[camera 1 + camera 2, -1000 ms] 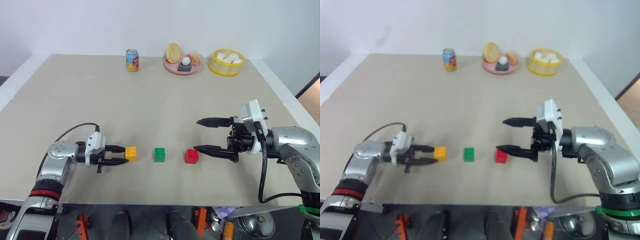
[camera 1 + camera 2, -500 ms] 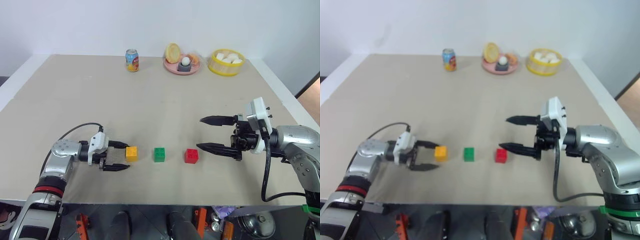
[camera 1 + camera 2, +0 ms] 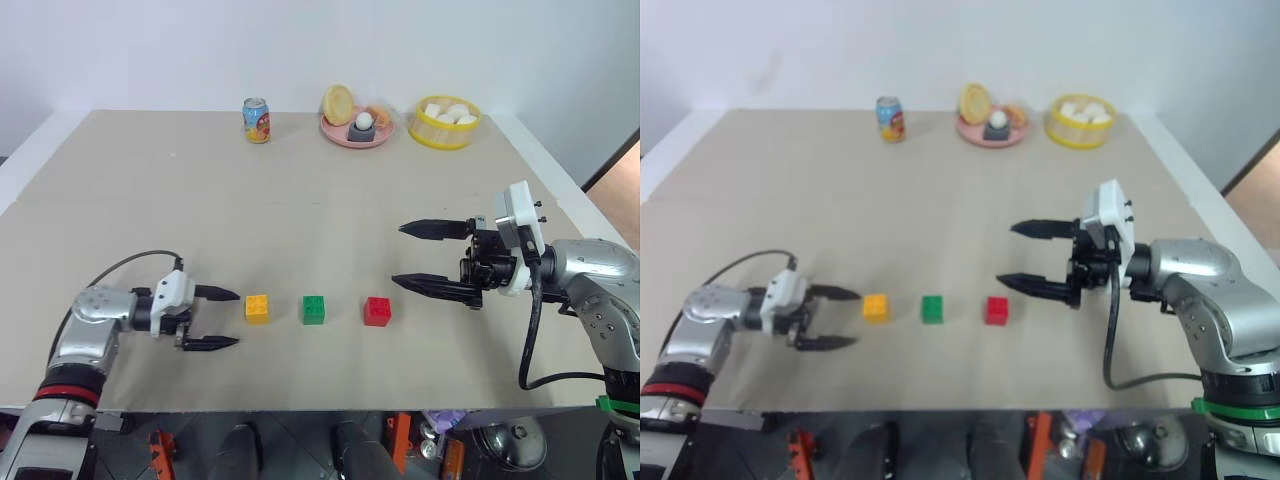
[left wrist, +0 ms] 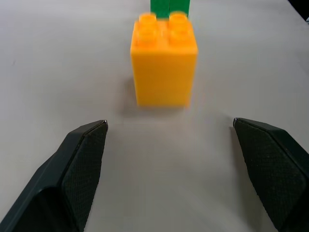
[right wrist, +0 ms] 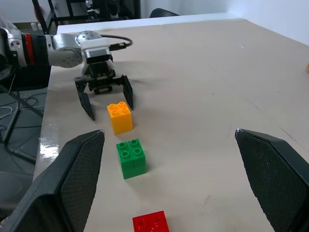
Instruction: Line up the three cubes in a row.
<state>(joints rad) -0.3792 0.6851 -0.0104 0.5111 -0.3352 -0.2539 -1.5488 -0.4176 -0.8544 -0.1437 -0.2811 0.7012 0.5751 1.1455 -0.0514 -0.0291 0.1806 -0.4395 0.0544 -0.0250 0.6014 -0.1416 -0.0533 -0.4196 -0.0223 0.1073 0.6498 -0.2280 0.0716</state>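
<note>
Three studded cubes stand in a row on the tan table near its front edge: yellow-orange cube (image 3: 257, 307) on the left, green cube (image 3: 314, 309) in the middle, red cube (image 3: 377, 311) on the right. My left gripper (image 3: 227, 318) is open just left of the yellow-orange cube (image 4: 164, 67), clear of it, holding nothing. My right gripper (image 3: 402, 254) hovers open above the table, to the right of the red cube (image 5: 151, 223), also empty. The right wrist view shows the green cube (image 5: 131, 157) between the other two.
At the table's far edge stand a soda can (image 3: 256, 120), a pink plate (image 3: 355, 132) with food items, and a yellow basket (image 3: 444, 130) of white lumps. A black cable runs from each arm.
My left gripper, shut on the yellow-orange cube a second ago, has opened and drawn back to the left. The cube stays on the table. The right gripper has stayed open.
</note>
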